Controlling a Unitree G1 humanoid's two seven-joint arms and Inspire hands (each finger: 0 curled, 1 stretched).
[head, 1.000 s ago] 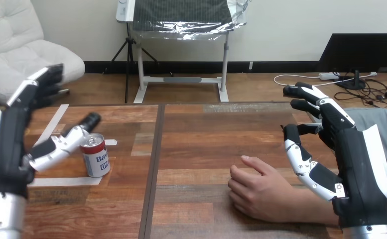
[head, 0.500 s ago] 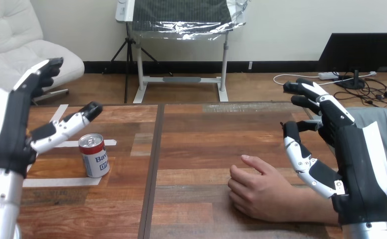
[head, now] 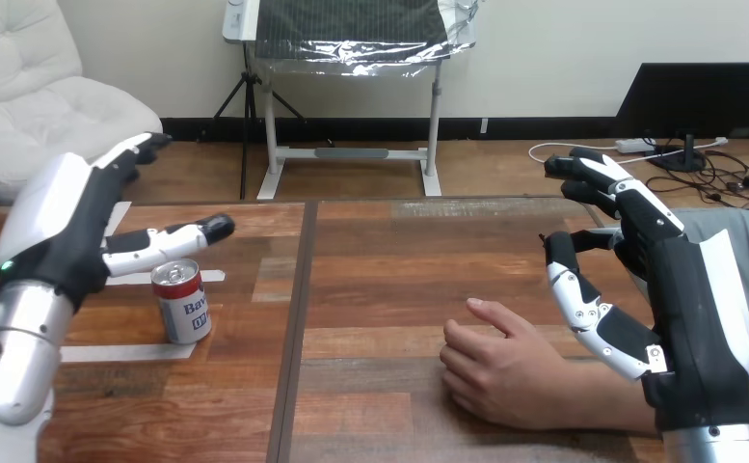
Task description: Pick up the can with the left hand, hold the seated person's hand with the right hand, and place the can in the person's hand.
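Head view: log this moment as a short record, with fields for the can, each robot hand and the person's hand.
can: upright on the table, not gripped
left hand: open, above the can, thumb over its top
right hand: open, beside the person's hand, not curled round it
person's hand: resting on the table, empty

Looks like a robotics lab: a wooden worktop (head: 399, 260) marked with white tape strips (head: 124, 352) near its left edge, the left robot hand (head: 62, 230) and right robot hand (head: 688, 289) poised over it.
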